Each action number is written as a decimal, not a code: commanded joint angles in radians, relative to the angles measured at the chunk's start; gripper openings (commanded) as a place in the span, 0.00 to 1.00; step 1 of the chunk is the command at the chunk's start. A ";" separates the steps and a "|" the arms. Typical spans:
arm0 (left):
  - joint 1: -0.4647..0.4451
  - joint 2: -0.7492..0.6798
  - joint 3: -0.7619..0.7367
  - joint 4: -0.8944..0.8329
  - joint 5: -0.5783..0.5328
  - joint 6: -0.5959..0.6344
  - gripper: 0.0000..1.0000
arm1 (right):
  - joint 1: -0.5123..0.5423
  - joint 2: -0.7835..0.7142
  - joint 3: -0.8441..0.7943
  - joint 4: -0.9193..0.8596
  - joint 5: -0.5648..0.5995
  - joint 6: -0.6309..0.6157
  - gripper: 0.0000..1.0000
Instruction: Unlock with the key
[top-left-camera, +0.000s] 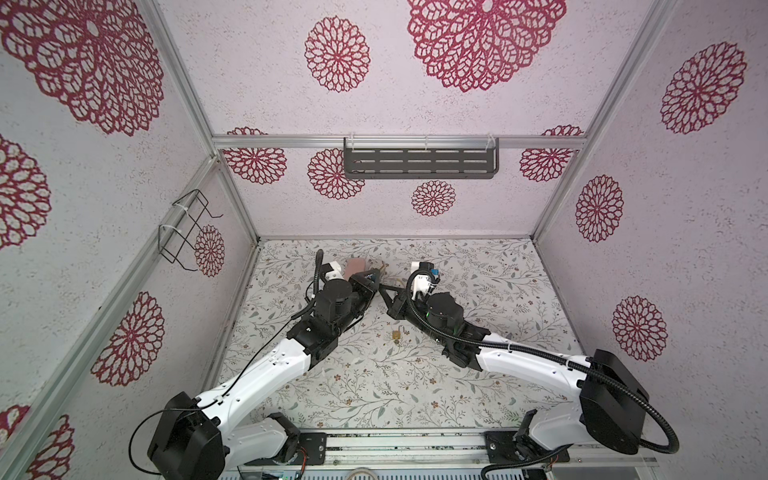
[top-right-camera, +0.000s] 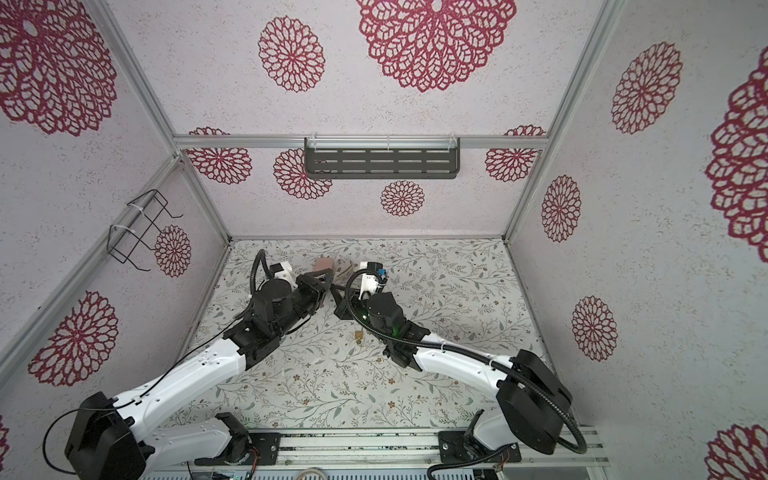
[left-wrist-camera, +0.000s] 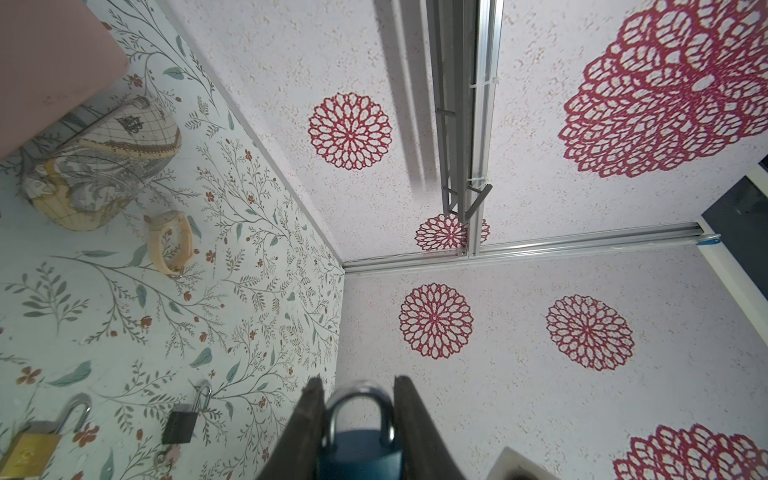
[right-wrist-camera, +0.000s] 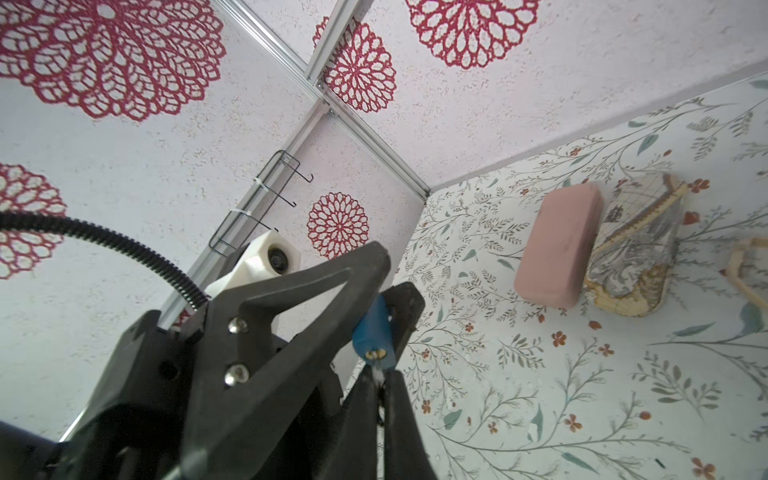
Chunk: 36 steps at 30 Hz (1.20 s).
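left claw (left-wrist-camera: 358, 386) clamps blue padlock (left-wrist-camera: 361, 451) by its body, held above far middle of desk (top-left-camera: 498, 374). right claw (right-wrist-camera: 377, 376) pinched shut on key (right-wrist-camera: 376, 370) at padlock's keyhole end. pink case (right-wrist-camera: 559, 245) closed, contents hidden, touching patterned pouch (right-wrist-camera: 636, 253) on its right. brass padlock (top-left-camera: 397, 333) lies mid desk.

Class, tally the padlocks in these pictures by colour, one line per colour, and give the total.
blue metal padlock: 1
brass-coloured metal padlock: 1
black metal padlock: 1
Total: 3
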 joint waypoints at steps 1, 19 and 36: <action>-0.074 -0.022 -0.020 0.090 0.149 -0.041 0.00 | 0.004 -0.029 0.023 0.170 -0.045 0.139 0.00; -0.036 -0.051 -0.025 0.075 0.158 -0.015 0.00 | 0.017 -0.078 0.003 0.024 0.106 0.041 0.00; 0.016 -0.131 0.039 -0.189 0.121 0.105 0.53 | 0.024 -0.056 0.115 -0.321 0.197 -0.294 0.00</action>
